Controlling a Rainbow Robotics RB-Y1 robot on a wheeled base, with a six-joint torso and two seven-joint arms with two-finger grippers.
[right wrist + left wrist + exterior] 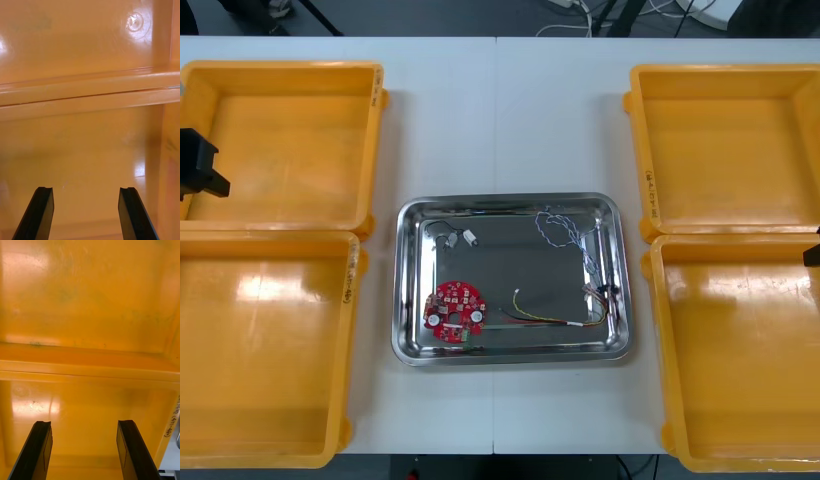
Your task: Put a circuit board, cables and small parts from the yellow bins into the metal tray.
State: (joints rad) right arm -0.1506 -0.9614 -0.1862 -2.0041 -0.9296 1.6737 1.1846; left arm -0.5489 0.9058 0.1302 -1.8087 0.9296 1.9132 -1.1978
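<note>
Front view: the shiny metal tray [408, 215] holds a round red circuit board [455, 310], a red-and-yellow cable [550, 318], a twisted blue-and-white cable [565, 232] and small metal parts [460, 238].

Right wrist view: the right hand [86, 189] gapes wide, empty, over a yellow plastic bin [90, 150].

Left wrist view: the left hand [84, 423] is likewise spread and empty, over a second yellow bin [86, 401].

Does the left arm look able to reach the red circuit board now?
Likely yes: the circuit board lies uncovered, left in the metal tray; the open left tool hangs over the neighbouring yellow bins.
</note>
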